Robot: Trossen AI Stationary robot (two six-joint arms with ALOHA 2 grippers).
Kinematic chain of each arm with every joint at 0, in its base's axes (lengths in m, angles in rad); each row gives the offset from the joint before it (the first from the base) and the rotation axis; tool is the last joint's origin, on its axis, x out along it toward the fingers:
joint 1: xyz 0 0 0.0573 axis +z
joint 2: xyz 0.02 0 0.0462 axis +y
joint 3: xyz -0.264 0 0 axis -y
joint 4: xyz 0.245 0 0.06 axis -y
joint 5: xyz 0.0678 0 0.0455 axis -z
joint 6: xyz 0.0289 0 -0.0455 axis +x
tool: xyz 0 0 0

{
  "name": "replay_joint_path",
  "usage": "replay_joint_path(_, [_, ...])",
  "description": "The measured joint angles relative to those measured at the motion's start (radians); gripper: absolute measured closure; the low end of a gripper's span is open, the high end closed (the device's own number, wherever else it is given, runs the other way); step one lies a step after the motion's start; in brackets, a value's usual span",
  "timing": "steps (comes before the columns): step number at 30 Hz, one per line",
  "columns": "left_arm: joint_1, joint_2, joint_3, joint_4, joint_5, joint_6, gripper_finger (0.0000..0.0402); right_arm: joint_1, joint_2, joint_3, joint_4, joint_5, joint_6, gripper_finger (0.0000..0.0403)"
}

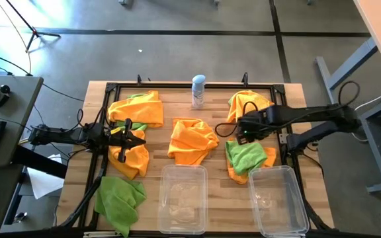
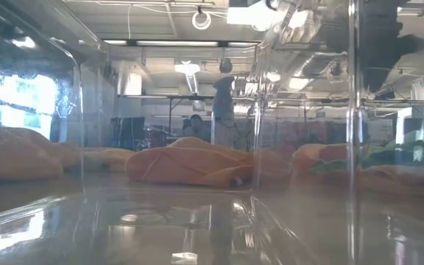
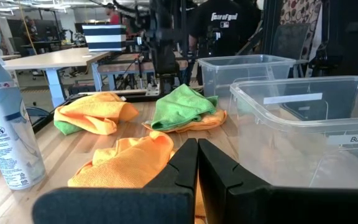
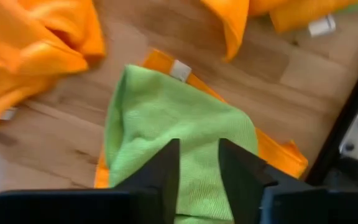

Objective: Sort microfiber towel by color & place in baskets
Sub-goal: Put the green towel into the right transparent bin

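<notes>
From overhead, the wooden table had cloths all over it. An orange towel sat crumpled dead centre, with the spray can standing at 12 o'clock from it. Another orange pile with a bit of green peeking out was up at 10 o'clock, and a lime green towel lay alone at 7 o'clock near the front edge. The two clear bins were along the front: one at 6 o'clock of the centre towel, the other off at 4 o'clock. Neither had a cloth in it. The left gripper hung over an orange towel at 9 o'clock. The right gripper was over at 3 o'clock, just above a green towel lying on an orange one.

The low view looked through clear bin walls, so all was hazy: orange heaps across the middle, the can standing behind them.

From the left wrist, the fingers were pressed fully together with nothing between them. Beyond lay the centre orange towel, the can beside it, the green-on-orange pair farther off and both bins.

From the right wrist, the fingers stood a little apart, gripping nothing, right over the green towel, whose orange partner stuck out underneath.
</notes>
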Motion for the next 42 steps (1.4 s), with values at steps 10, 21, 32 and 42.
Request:
replay_joint_path(10, [0.0,0.0,0.0,0.0,0.0,0.0,0.0401,0.001,0.087,-0.134,0.063,-0.199,0.036,0.0176])
replay_joint_path(21, [0.0,0.0,0.0,0.0,0.0,0.0,0.0401,0.005,0.095,-0.323,0.328,-0.29,0.096,0.0164])
replay_joint_path(32, [0.0,0.0,0.0,0.0,0.0,0.0,0.0401,0.02,0.094,-0.438,0.481,-0.256,0.143,0.0206])
replay_joint_path(42, [0.0,0.0,0.0,0.0,0.0,0.0,0.0401,0.02,0.093,-0.395,0.451,-0.171,0.066,0.039])
